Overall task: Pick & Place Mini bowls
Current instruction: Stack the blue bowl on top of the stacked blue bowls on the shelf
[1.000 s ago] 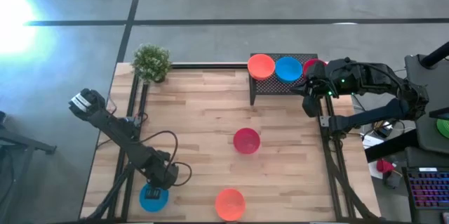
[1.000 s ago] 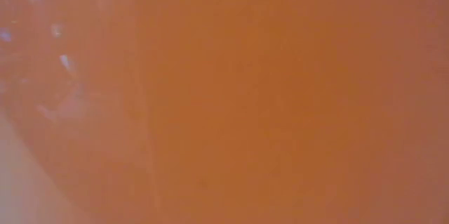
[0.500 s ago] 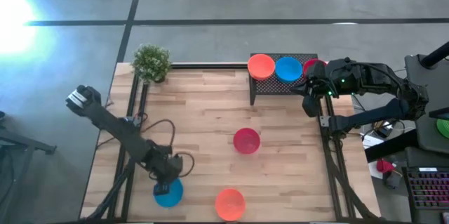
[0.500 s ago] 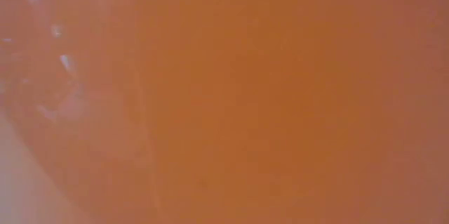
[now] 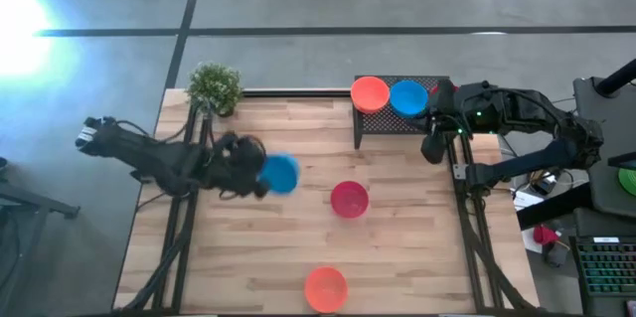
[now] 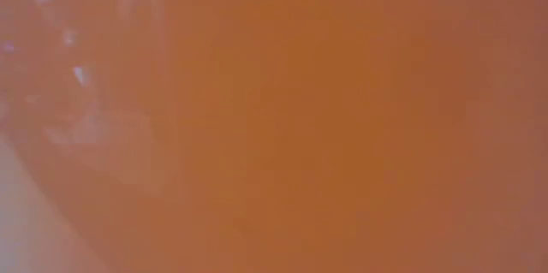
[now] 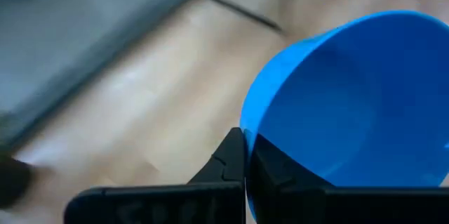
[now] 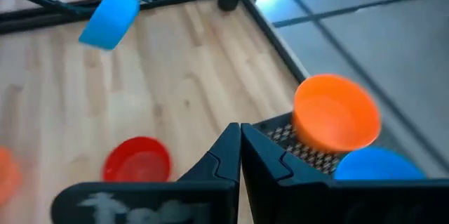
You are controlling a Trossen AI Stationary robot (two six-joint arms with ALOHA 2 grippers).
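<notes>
My left gripper (image 5: pixel 262 174) is over the table's left middle, shut on a blue mini bowl (image 5: pixel 282 173), which also shows in the right wrist view (image 8: pixel 109 15). A red mini bowl (image 5: pixel 349 199) rests on its base mid-table. An orange mini bowl (image 5: pixel 325 288) sits at the near edge and fills the low view (image 6: pixel 325 119). On the black mesh rack (image 5: pixel 390 126) at the far right sit an orange bowl (image 5: pixel 370 92), a blue bowl (image 5: pixel 407 96) and a red bowl (image 5: pixel 443 88), half hidden by my right arm. My right gripper (image 5: pixel 434 146) hangs shut beside the rack, holding nothing. My left gripper pinches the blue bowl's rim (image 7: pixel 247 127), with one finger (image 7: pixel 275 171) inside the bowl and the other (image 7: pixel 228 161) outside its wall. The fingers come from the table's left, slanting down. The bowl is lifted clear of the table and tilted.
A small green potted plant (image 5: pixel 214 88) stands at the far left corner. Black frame rails (image 5: pixel 189 228) run along the table's left side and along its right side (image 5: pixel 475 228). Bare wood lies between the red bowl and the rack.
My left gripper has taken hold of the blue bowl at the near left corner and lifted it clear. It has swung the bowl toward the far edge and the table's middle, rolling its wrist. The bowl is now tilted.
</notes>
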